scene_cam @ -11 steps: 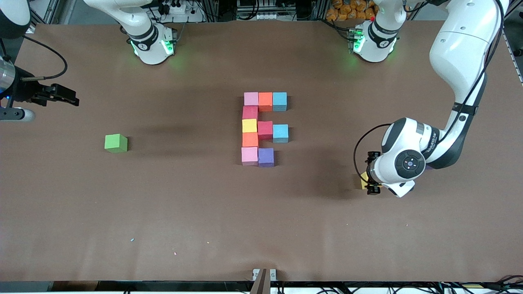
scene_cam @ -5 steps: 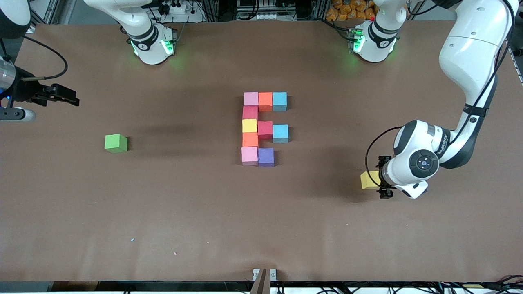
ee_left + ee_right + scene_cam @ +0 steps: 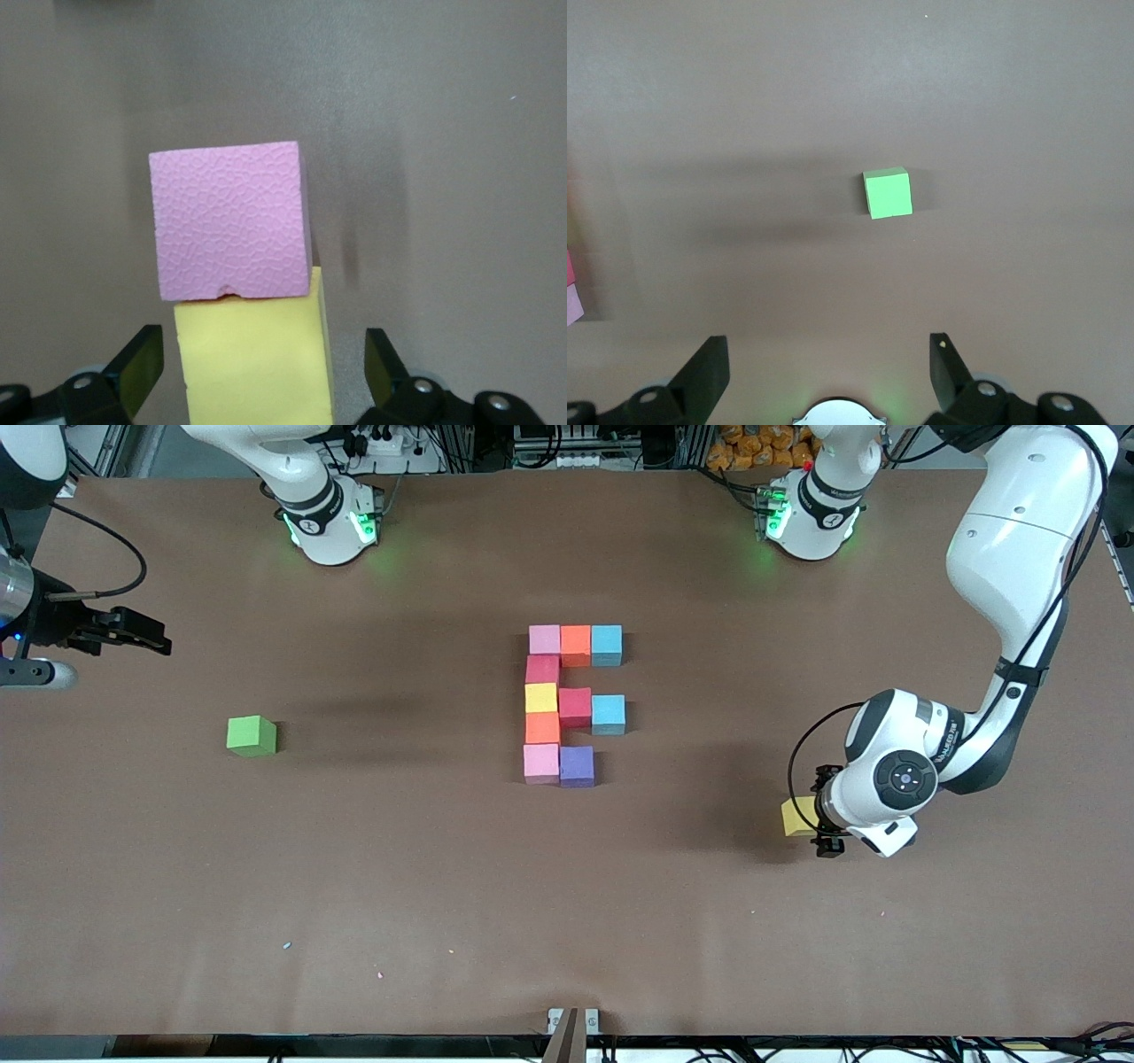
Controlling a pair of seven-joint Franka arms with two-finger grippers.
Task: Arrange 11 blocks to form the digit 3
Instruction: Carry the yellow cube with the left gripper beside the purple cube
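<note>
Yellow block — half-hidden under left arm

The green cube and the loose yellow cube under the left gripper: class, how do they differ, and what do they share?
Colour: the green cube is green, the yellow cube yellow. Neighbours: the green cube stands alone; the yellow cube touches a pink cube. Position: the green cube lies toward the right arm's end, the yellow cube toward the left arm's, between the open left gripper's fingers. Both sit outside the block figure.
</note>
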